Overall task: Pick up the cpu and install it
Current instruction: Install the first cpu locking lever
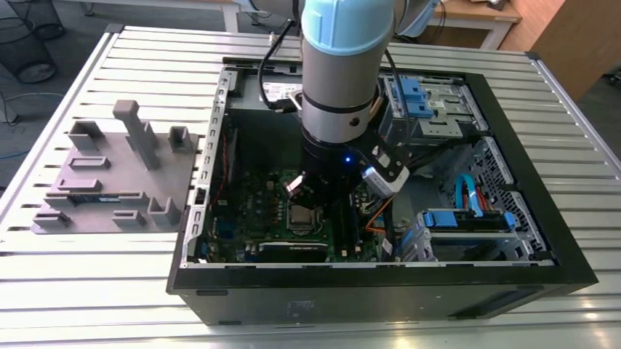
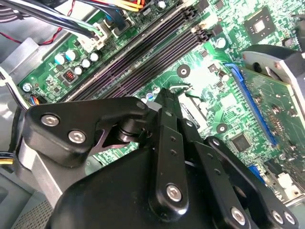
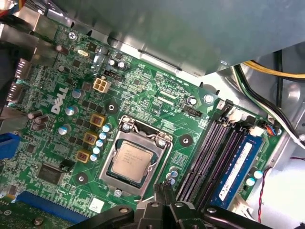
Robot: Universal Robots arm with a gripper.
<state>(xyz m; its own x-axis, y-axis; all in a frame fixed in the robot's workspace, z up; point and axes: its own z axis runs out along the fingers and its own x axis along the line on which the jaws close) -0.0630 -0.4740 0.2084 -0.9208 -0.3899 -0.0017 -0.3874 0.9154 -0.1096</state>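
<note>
I see the small square silver-topped cpu (image 3: 132, 161) seated in its metal socket frame (image 3: 135, 158); my black gripper (image 3: 163, 190) hovers beside it, fingers pressed together, empty.

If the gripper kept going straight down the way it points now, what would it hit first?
Probably the green motherboard, between the cpu seated in its socket and the memory slots. The gripper points there, though depth is unclear.
</note>
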